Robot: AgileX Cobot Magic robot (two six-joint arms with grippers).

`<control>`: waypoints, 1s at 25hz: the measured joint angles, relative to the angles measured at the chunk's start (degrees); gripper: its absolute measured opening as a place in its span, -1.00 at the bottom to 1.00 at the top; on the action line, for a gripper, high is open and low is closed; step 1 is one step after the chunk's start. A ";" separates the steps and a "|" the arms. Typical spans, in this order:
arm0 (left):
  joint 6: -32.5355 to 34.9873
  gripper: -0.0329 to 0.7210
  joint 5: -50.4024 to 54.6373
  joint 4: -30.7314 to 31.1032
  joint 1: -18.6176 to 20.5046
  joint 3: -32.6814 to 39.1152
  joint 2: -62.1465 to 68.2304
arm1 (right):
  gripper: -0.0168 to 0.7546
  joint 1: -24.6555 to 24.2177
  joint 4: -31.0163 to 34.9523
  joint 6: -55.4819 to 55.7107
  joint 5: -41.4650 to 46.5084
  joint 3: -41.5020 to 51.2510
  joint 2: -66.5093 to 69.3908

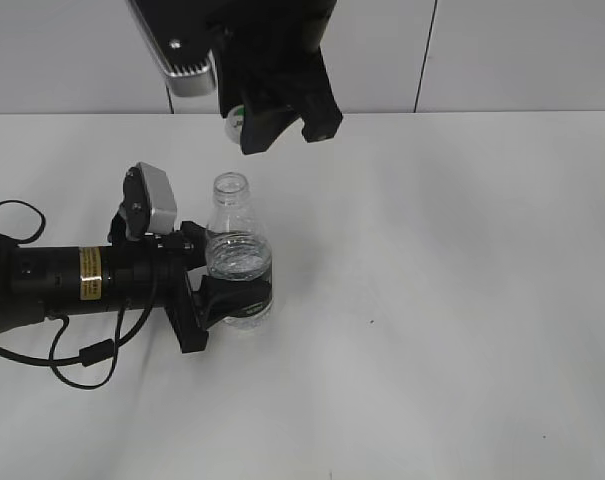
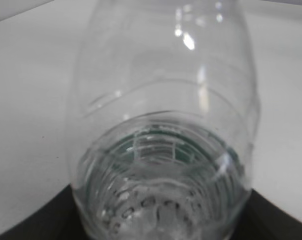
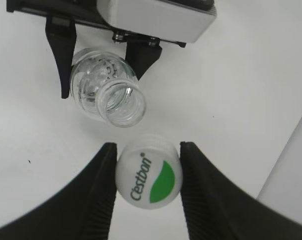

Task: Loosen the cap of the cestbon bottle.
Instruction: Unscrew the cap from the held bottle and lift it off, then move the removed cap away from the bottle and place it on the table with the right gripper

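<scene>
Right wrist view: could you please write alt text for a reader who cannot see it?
A black pincer grips a white cap printed "Cestbon", lifted above an open clear bottle. Another pincer holds that bottle upright on a white table.

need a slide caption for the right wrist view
Right gripper holds the removed cap above the open bottle, which the left gripper clamps upright on the table.

A lab-like test bench: a bare white table (image 1: 462,300) under both sets of jaws, plain pale panelled wall (image 1: 522,50) behind them.
</scene>
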 joint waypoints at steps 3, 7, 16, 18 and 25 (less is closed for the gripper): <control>0.04 0.18 0.00 0.00 0.00 0.00 0.00 | -0.19 -0.05 0.05 11.46 0.00 0.00 -1.22; 0.04 0.18 0.00 0.05 0.00 0.00 0.00 | -0.19 -0.05 -2.60 32.18 0.05 0.00 -2.71; 0.16 0.18 -0.05 0.05 0.00 0.00 0.00 | -0.19 -4.49 -12.48 77.77 0.05 0.00 -3.66; 0.16 0.18 -0.05 0.05 0.00 0.00 0.00 | -0.19 -7.54 -12.35 82.11 0.05 0.00 -3.66; 0.16 0.18 -0.05 0.05 0.00 0.00 0.00 | -0.19 -18.61 -8.57 84.68 0.05 0.66 -3.66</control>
